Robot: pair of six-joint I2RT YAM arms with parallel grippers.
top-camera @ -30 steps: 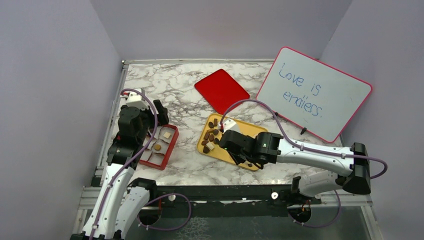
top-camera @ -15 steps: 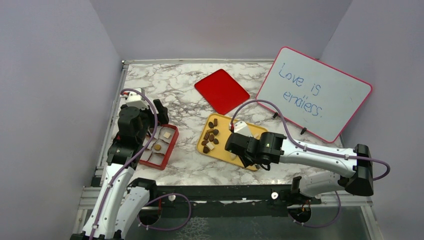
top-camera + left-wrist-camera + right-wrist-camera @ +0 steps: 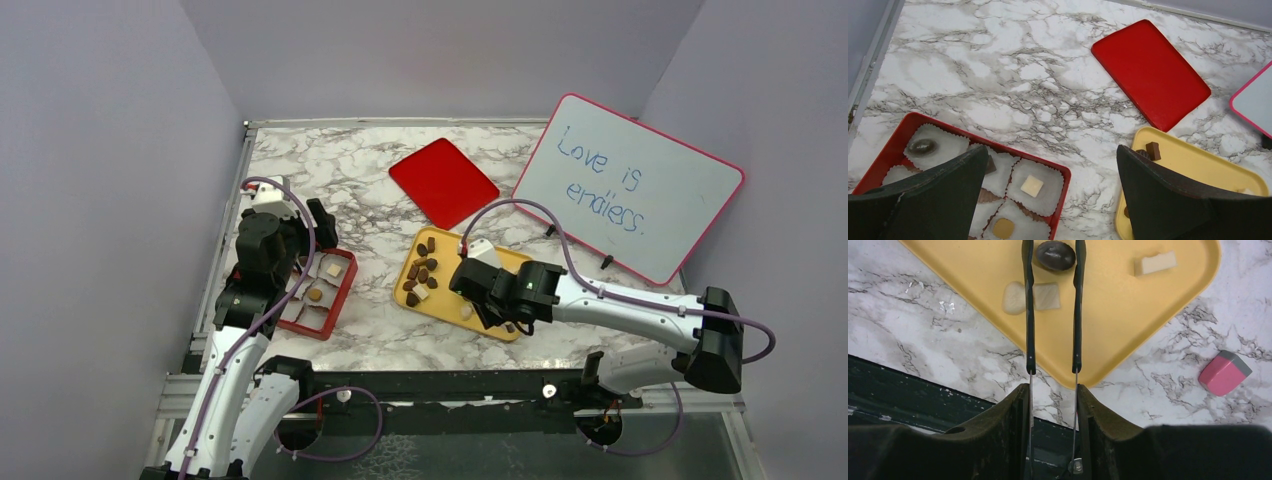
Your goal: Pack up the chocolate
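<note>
The right gripper [image 3: 1052, 249] reaches over the yellow tray [image 3: 1128, 325] with its thin fingers [image 3: 1027, 315] part-way apart. A dark oval chocolate [image 3: 1055, 256] lies between them near the tips, apparently lined up to be lifted, though whether they pinch it I cannot tell. The left gripper [image 3: 1050, 150] hangs released, jaws wide and empty, above the red box [image 3: 898, 131], whose paper cups [image 3: 945, 145] beneath it hold a few chocolates [image 3: 1031, 185]; it is probably keeping clear until the next piece arrives.
</note>
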